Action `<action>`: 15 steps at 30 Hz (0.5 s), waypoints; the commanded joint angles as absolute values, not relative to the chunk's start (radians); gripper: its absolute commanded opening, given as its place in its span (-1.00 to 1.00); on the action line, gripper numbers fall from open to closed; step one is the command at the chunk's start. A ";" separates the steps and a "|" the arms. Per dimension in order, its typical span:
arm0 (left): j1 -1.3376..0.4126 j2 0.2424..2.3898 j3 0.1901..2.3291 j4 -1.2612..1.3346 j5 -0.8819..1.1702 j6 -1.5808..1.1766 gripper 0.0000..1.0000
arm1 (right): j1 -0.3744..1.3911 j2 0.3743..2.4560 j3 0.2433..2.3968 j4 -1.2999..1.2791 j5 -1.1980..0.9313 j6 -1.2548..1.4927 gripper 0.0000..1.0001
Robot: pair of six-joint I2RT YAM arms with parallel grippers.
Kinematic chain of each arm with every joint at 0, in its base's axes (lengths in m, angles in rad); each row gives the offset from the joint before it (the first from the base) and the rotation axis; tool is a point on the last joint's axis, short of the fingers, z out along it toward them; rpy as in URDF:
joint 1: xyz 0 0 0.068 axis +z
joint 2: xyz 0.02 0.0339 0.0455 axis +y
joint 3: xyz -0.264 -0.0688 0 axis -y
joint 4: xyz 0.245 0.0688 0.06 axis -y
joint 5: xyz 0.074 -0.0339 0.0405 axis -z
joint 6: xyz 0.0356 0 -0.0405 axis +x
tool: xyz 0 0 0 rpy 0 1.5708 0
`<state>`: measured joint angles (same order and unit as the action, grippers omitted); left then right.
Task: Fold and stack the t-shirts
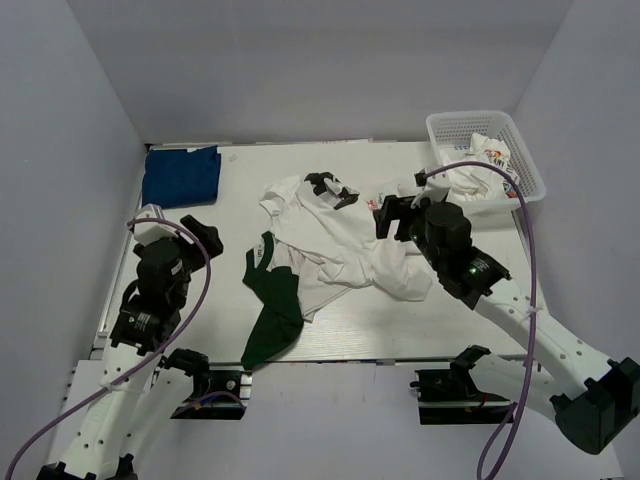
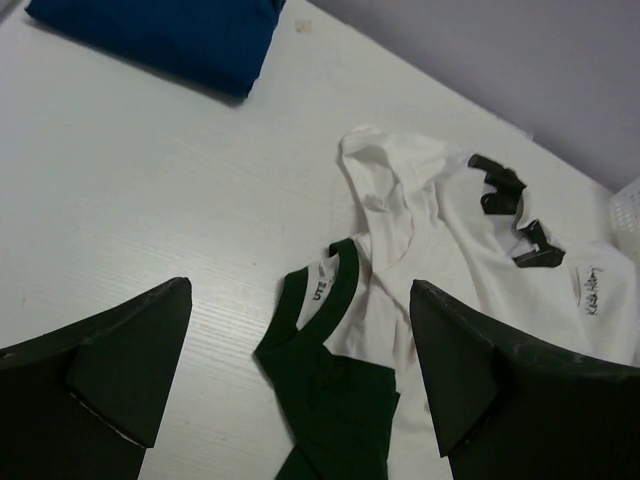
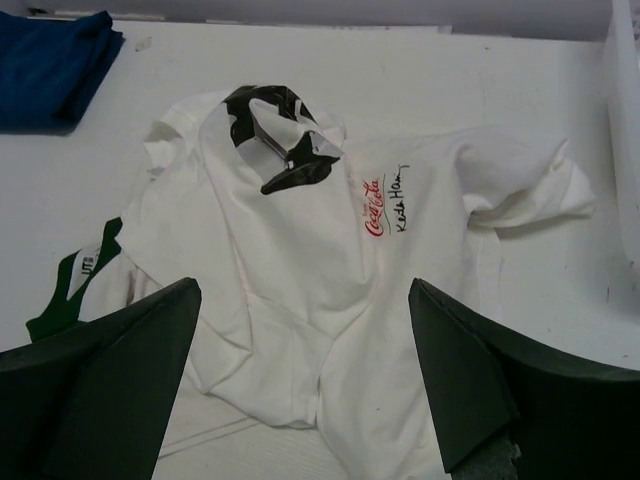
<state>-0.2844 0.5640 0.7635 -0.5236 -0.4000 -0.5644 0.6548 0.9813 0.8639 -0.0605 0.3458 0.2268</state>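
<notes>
Nearest each wrist lens is that arm's own claw, and both stand spread wide with nothing held between the jaws. From where I stand the left claw (image 2: 300, 370) hangs over the left side of the bench (image 1: 420, 318), above bare surface just beside the green collar of the white shirt with dark green sleeves (image 1: 272, 300). That shirt lies crumpled left of centre, one green sleeve trailing to the near edge. Draped partly across it is a white shirt (image 3: 300, 260) with a black print near its neck and a small red script on the chest; it sprawls rumpled over the middle of the bench. The right claw (image 3: 305, 380) hovers over this shirt's right part; whether it touches the cloth I cannot tell. At the far left corner sits the dark blue shirt (image 1: 181, 175), folded flat, well apart from the others. At the far right corner, a white lattice basket (image 1: 530, 160) holds more white cloth with small prints (image 1: 480, 168).
</notes>
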 commanded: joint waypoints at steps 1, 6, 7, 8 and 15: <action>-0.285 0.537 0.726 -0.465 -0.362 -0.557 1.00 | 0.652 0.957 0.835 -0.064 0.373 0.258 0.81; -0.285 0.537 0.704 -0.454 -0.362 -0.557 1.00 | 0.650 1.087 0.833 -0.038 0.488 0.221 0.81; -0.285 0.546 0.695 -0.445 -0.362 -0.557 1.00 | 0.650 1.115 0.842 -0.035 0.538 0.224 0.81; -0.285 0.546 0.695 -0.445 -0.351 -0.557 1.00 | 0.649 1.143 0.851 -0.029 0.552 0.216 0.81; -0.285 0.546 0.667 -0.414 -0.333 -0.557 1.00 | 0.646 1.541 1.062 0.107 0.306 0.035 0.81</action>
